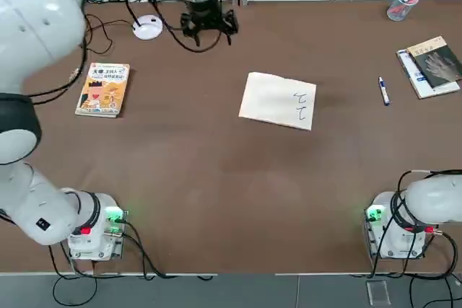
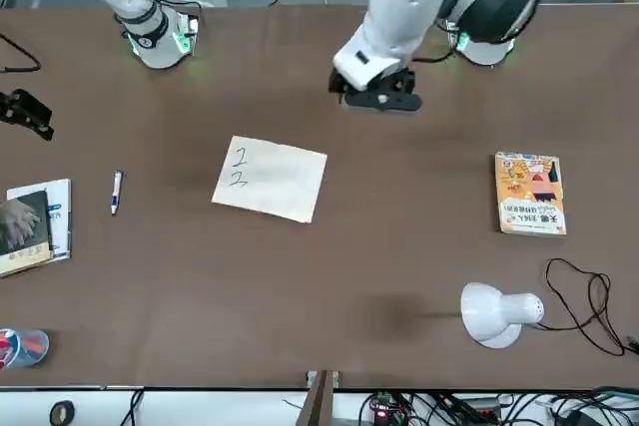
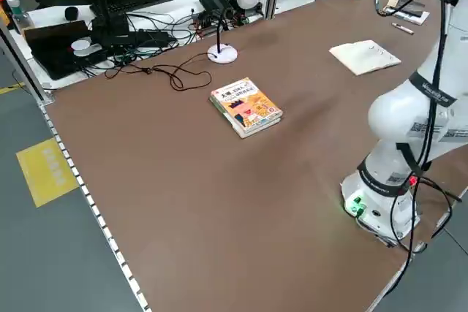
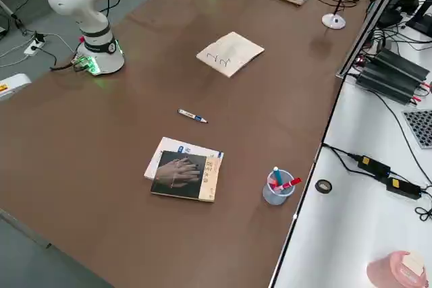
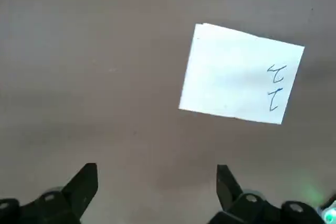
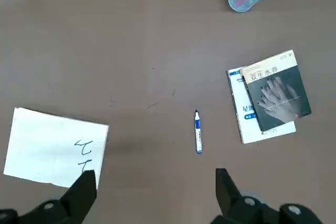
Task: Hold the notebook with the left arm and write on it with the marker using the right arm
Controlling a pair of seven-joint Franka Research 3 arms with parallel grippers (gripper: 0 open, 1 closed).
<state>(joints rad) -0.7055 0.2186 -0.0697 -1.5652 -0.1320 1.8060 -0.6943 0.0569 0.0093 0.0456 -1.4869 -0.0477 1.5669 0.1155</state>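
The cream-white notebook [image 1: 278, 100] lies flat near the table's middle, with a few dark strokes at its right end. It also shows in the left wrist view [image 5: 241, 74] and the right wrist view [image 6: 55, 148]. The marker [image 1: 384, 91], white with a dark cap, lies alone on the table to the notebook's right [image 6: 198, 132]. My left gripper [image 1: 209, 27] hangs open over the table, left of and a little nearer than the notebook, holding nothing. High above the marker, my right gripper [image 6: 155, 174] is open and empty.
An orange illustrated book [image 1: 103, 89] lies at the left. A dark-covered book [image 1: 432, 65] on a white one sits at the far right, and a clear cup of pens [image 1: 401, 5] stands beyond it. A white desk lamp [image 1: 148, 28] and its cable are at the far left.
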